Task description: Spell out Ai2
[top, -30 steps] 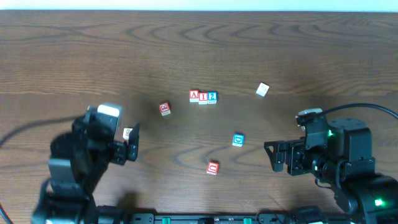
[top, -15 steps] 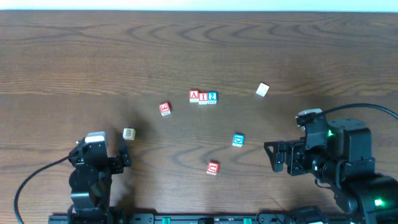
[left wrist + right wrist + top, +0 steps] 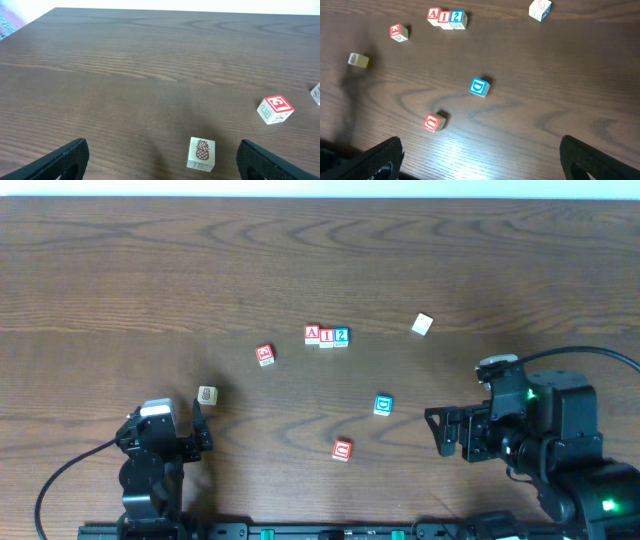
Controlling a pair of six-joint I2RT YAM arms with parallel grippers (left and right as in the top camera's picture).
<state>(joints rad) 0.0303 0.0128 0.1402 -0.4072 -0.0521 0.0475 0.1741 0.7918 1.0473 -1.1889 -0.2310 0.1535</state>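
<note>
Our table (image 3: 120, 260) lies bare to the far edge beyond the A-I-2 row (image 3: 327, 335). At the near edge, left gripper (image 3: 162, 147) and right gripper (image 3: 481, 144) gape wide; the left has retreated from the pineapple block (image 3: 201, 154).

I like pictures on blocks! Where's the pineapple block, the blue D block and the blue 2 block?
pineapple block (image 3: 201, 150), left wrist view, on the face with the pineapple picture.
blue D block (image 3: 478, 86), right wrist view, on its top face.
blue 2 block (image 3: 342, 335), overhead view, on its top face.

Pineapple block (image 3: 201, 153) before wide-spread pincer (image 3: 162, 150)
</note>
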